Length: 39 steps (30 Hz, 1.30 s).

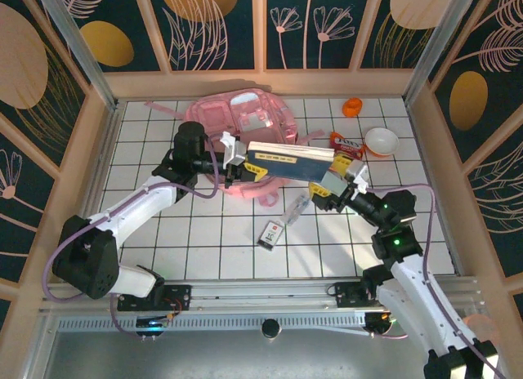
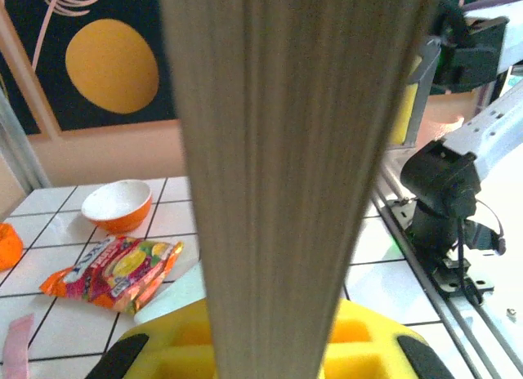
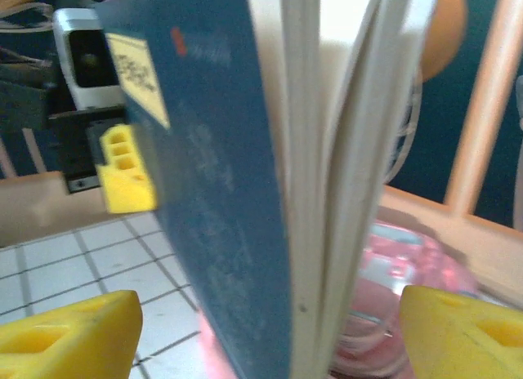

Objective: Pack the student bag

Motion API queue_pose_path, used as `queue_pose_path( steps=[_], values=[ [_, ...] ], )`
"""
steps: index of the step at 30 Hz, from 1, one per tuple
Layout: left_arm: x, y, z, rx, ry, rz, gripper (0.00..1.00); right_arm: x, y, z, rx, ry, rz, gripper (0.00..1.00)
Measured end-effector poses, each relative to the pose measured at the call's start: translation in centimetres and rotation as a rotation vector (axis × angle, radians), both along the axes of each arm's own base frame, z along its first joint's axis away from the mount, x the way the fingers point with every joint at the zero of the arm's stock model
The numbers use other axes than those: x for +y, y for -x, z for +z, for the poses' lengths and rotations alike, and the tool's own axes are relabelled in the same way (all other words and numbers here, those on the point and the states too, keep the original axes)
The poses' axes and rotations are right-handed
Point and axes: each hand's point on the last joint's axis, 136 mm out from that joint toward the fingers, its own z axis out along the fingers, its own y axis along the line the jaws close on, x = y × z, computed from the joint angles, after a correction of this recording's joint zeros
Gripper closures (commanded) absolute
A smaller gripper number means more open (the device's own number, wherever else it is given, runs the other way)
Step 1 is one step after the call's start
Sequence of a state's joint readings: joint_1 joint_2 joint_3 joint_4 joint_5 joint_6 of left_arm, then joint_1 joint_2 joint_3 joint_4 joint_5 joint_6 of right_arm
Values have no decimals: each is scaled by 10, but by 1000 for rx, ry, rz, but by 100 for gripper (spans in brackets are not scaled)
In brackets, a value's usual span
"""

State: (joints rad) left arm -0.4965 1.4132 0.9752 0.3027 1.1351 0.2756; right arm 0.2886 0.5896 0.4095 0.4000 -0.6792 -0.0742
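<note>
Where the white gridded table (image 1: pixel 204 248) meets its wooden wall (image 1: pixel 105 162) on the left, far and right, room is tight. The bare tiles lie at near left and near right.

- Student bag (image 1: pixel 216 118): pink and soft, lying at the far middle of the table, close under the far wall. Its near edge shows past the book, partly hidden behind the left arm. The right wrist view gives it as a pink blur beyond the pages.
- Book (image 1: pixel 290 158): blue cover with a yellow label, held clear of the table over the bag's near right side, running left to right between the two arms. In the left wrist view its page edges cover the middle and hide what lies behind.
- Left claw (image 1: pixel 245 162): pressed together on the book's left end, pinching it.
- Right claw (image 1: pixel 331 183): spread wide at the book's right end. In the right wrist view its yellow fingers (image 3: pixel 65 330) stand on either side of the book with a gap on each side, touching nothing.
- Bowl (image 1: pixel 381 140): orange outside, white inside, at far right near the wall.
- Snack packet (image 1: pixel 345 142): red and yellow, just left of the bowl.
- Small orange item (image 1: pixel 352 107): at far right, kind unclear.
- Small dark packet (image 1: pixel 270 234): at near centre, lettering too small to read.
- Clear item (image 1: pixel 296 207): just beside the packet, hard to make out.
</note>
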Motion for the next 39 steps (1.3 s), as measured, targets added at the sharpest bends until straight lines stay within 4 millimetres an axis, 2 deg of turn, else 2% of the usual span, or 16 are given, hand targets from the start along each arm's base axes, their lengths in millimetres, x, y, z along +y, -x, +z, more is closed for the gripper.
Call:
queue_pose_path(
  steps=[6, 11, 12, 15, 17, 19, 21, 22, 25, 27, 30, 32, 36, 39],
  values=[
    [0, 6, 6, 11, 12, -40, 100, 15, 8, 5, 29, -40, 165, 33],
    [-1, 5, 3, 22, 8, -43, 100, 23, 12, 11, 58, -72, 265, 48],
    [-1, 5, 2, 23, 7, -43, 100, 24, 13, 12, 64, -75, 276, 53],
    [-1, 5, 1, 31, 3, -44, 100, 27, 12, 15, 86, -82, 310, 78],
    [-1, 6, 0, 38, 0, -47, 97, 28, 11, 15, 109, -87, 328, 100],
    [-1, 6, -1, 44, -3, -48, 88, 27, 10, 15, 125, -89, 333, 100],
    [-2, 4, -2, 40, -8, -35, 72, 25, 9, 14, 129, -89, 331, 100],
    [-3, 1, -3, 34, -13, -12, 61, 24, 9, 15, 131, -89, 330, 100],
    [-3, -21, -8, 26, -39, 113, 36, 14, 4, 20, 137, -111, 271, 100],
    [-1, -37, -12, 17, -58, 210, 28, 4, -4, 24, 151, -143, 189, 100],
    [10, -59, -29, 7, -104, 375, 22, -11, -19, 24, 217, -204, 52, 100],
    [21, -72, -43, -3, -150, 484, 20, -23, -32, 14, 305, -250, -53, 100],
    [40, -92, -72, -48, -272, 634, 19, -49, -61, -28, 547, -310, -291, 100],
    [49, -102, -92, -80, -359, 684, 18, -67, -73, -63, 696, -320, -450, 100]
  ],
)
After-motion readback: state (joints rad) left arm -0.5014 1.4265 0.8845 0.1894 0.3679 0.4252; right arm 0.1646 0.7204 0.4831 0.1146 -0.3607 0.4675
